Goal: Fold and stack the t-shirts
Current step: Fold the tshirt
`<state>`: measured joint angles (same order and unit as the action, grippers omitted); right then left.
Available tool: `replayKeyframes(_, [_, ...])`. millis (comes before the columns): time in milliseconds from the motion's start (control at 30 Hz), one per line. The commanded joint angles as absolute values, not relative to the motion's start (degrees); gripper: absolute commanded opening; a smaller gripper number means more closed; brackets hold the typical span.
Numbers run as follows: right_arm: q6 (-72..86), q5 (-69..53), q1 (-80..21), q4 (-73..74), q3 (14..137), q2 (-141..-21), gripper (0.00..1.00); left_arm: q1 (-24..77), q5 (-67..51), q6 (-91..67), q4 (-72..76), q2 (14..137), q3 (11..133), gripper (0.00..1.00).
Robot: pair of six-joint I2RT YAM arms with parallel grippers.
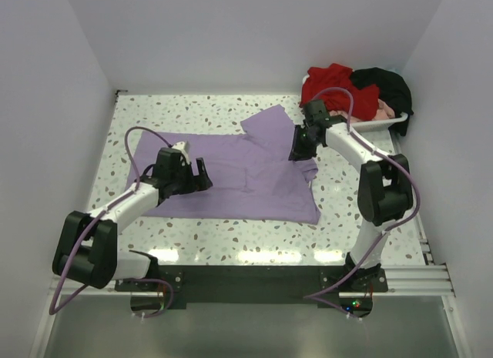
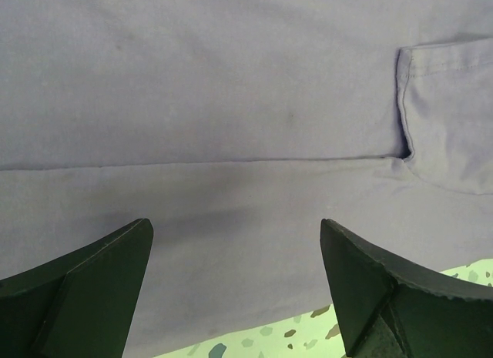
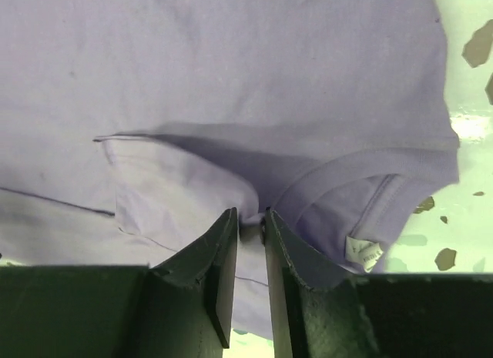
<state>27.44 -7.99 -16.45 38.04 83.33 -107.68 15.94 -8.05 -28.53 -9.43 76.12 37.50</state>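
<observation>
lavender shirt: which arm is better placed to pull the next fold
Right: the right gripper is pinched on the lavender shirt by the collar; the left gripper hangs open over flat cloth, holding nothing.

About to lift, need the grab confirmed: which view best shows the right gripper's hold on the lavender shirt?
Right wrist: the right gripper pinches a fold of the lavender shirt beside the collar. Top view shows only its position at the shirt's right edge; left wrist shows cloth alone.
</observation>
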Motion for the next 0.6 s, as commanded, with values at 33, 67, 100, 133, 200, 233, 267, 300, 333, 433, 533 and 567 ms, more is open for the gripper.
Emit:
replayKeyframes(33, [24.79,-4.41,-16.26,37.09,81.47,-105.81,0.27,16.26,-7.21,-29.44,-6.68,74.27,36.74,0.95])
replayKeyframes(67, [24.61,-3.79,-16.35,37.52,81.39,-105.99,0.30,16.26,-7.12,-29.36,-6.85,74.18,36.74,0.95])
replayKeyframes(100, [24.78,-3.00,-16.26,38.23,81.47,-106.34,0.38,16.26,-7.03,-29.27,-7.12,74.09,36.83,0.95])
replayKeyframes(133, [24.96,-2.38,-16.26,38.41,81.47,-106.17,0.43,16.26,-6.94,-29.18,-7.12,73.92,36.83,0.95])
replayKeyframes(200, [24.87,-1.76,-16.26,38.23,81.39,-106.00,0.52,16.26,-6.68,-29.09,-7.29,73.57,36.83,0.95])
replayKeyframes(233, [24.96,-1.76,-16.26,38.06,81.39,-105.47,0.54,16.26,-6.59,-29.09,-7.47,73.56,36.83,0.95])
replayKeyframes(267, [24.87,-1.67,-16.35,37.88,81.56,-105.29,0.56,16.26,-6.59,-29.09,-7.56,73.48,36.83,0.95])
replayKeyframes(300, [24.87,-1.67,-16.35,37.62,81.65,-105.03,0.57,16.26,-6.42,-29.27,-7.56,73.22,37.00,0.95])
replayKeyframes(333, [24.87,-1.67,-16.35,37.53,82.00,-104.77,0.57,16.26,-6.33,-29.53,-7.65,73.21,37.35,0.95])
replayKeyframes(433, [24.70,-3.07,-16.44,37.00,82.44,-104.59,0.57,16.17,-5.80,-30.14,-8.09,73.30,38.58,0.96])
replayKeyframes(533, [24.87,-6.06,-16.96,36.39,82.18,-104.59,0.57,15.91,-4.22,-30.32,-8.44,73.56,41.13,0.98])
replayKeyframes(567, [24.96,-6.59,-17.31,36.21,82.09,-104.68,0.57,15.65,-3.52,-30.15,-8.61,73.83,42.52,0.98])
